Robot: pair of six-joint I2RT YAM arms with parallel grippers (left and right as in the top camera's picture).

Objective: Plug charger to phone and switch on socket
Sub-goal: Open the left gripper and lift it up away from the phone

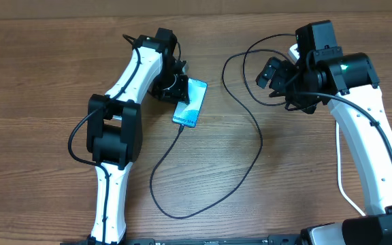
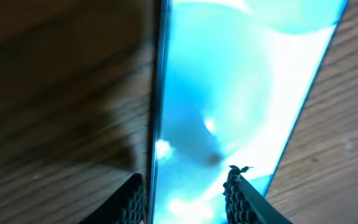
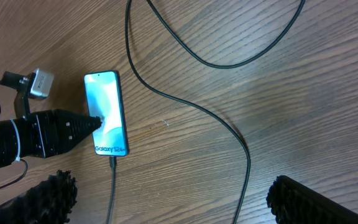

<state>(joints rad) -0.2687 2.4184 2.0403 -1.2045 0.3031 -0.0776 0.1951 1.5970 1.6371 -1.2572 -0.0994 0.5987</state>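
Note:
The phone [image 1: 190, 102] lies flat on the wooden table with its blue screen lit and "Galaxy" at its near short edge [image 3: 110, 149]. The charger cable [image 1: 254, 160] runs from that edge in a long loop across the table towards the right arm; its connector [image 3: 112, 163] sits in the phone's port. My left gripper [image 2: 185, 199] is low over the phone [image 2: 229, 93], jaws apart, one finger beside the phone's long edge and the other over the screen. My right gripper [image 3: 173, 202] hangs wide open above bare table. The socket is mostly hidden behind the right arm; a white corner [image 1: 293, 51] shows.
A thin white lead [image 1: 341, 184] trails down the table beside the right arm. The black cable loops over much of the middle of the table [image 3: 197, 112]. The left arm's body [image 1: 118, 129] stands over the left side.

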